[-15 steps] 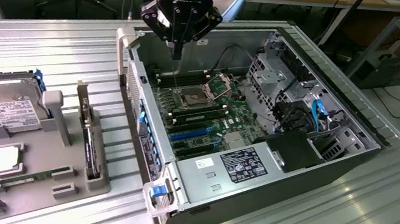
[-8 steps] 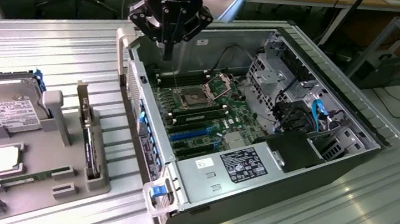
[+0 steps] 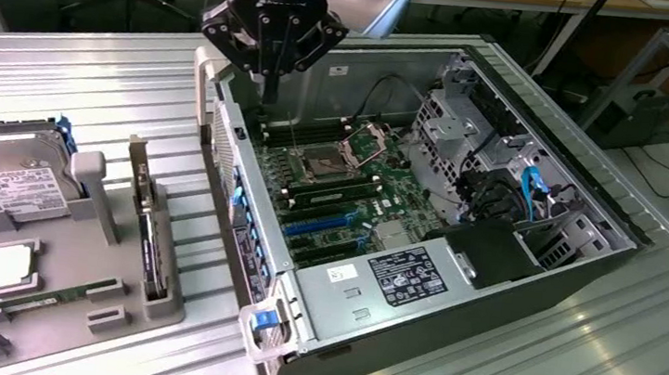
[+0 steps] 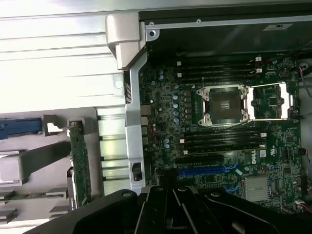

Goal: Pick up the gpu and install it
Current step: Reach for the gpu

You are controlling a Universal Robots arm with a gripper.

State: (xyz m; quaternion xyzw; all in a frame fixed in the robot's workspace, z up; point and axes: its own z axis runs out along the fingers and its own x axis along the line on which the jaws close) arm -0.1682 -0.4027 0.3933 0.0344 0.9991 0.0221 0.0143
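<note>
Tool (image 3: 269,87) hovering above the rear corner of an open computer case (image 3: 575,269), fingers pressed together, gripping nothing.
Gpu (image 3: 151,224) is standing on edge in a grey holder (image 3: 115,262) on the counter (image 3: 97,79), well apart from the tool, long axis running away from the exterior camera, bracket end farthest. Grasping well is likely calling for parted fingers straddling its thin edge.
</note>
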